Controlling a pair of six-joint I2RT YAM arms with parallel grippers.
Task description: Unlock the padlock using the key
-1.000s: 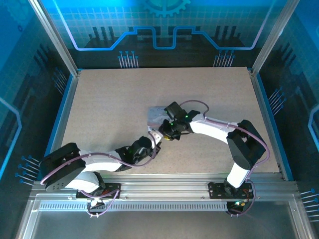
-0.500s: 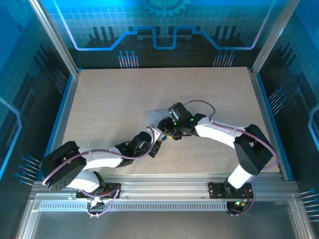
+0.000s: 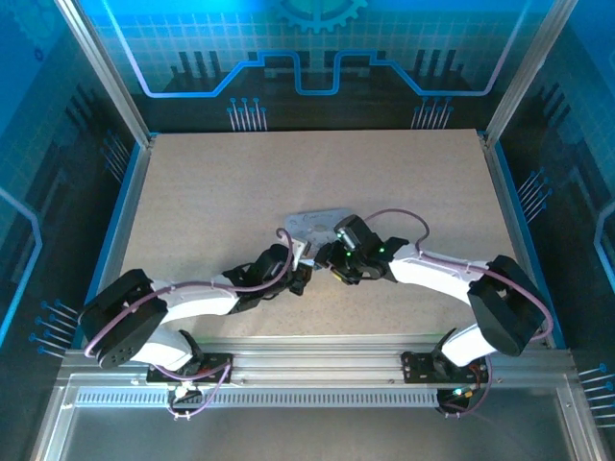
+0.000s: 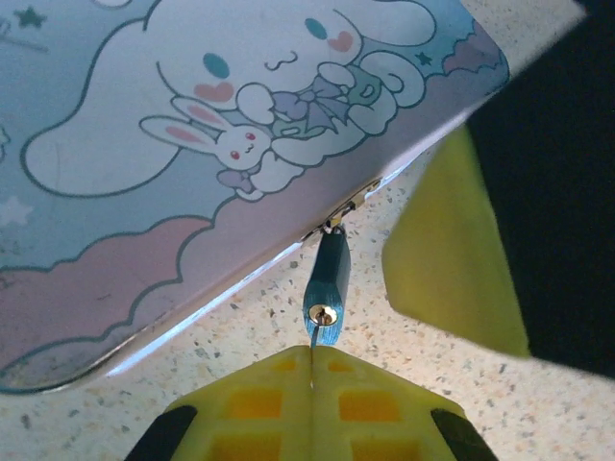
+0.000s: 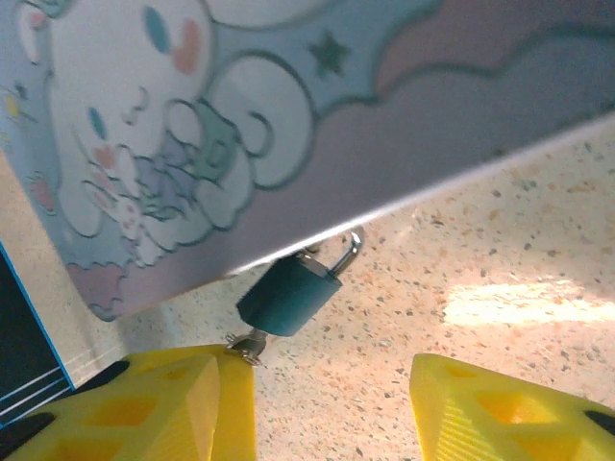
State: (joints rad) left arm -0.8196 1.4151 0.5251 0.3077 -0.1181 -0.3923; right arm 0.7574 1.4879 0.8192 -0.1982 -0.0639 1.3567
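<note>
A small teal padlock [image 4: 329,279] [image 5: 286,293] hangs by its silver shackle [image 5: 348,254] from the latch of a cartoon-printed tin box [image 4: 115,259] [image 5: 432,115] [image 3: 317,225]. My left gripper [image 4: 312,357] [image 3: 301,273] is shut on the key [image 4: 313,342]. The thin blade runs from the seam between the fingers up into the brass keyhole. In the right wrist view the key [image 5: 246,344] juts from the padlock's bottom. My right gripper [image 5: 332,384] [image 3: 333,265] stands open just below the padlock and holds nothing. One of its yellow fingers [image 4: 452,250] sits beside the lock.
The box lies flat on the speckled tabletop [image 3: 211,192], with both arms meeting at its near edge. Blue rails [image 3: 123,211] and glass walls border the table.
The right arm has swung nearer and to the right, uncovering more of the box, and its jaws have opened. The left gripper has kept nearly the same place, staying shut.
</note>
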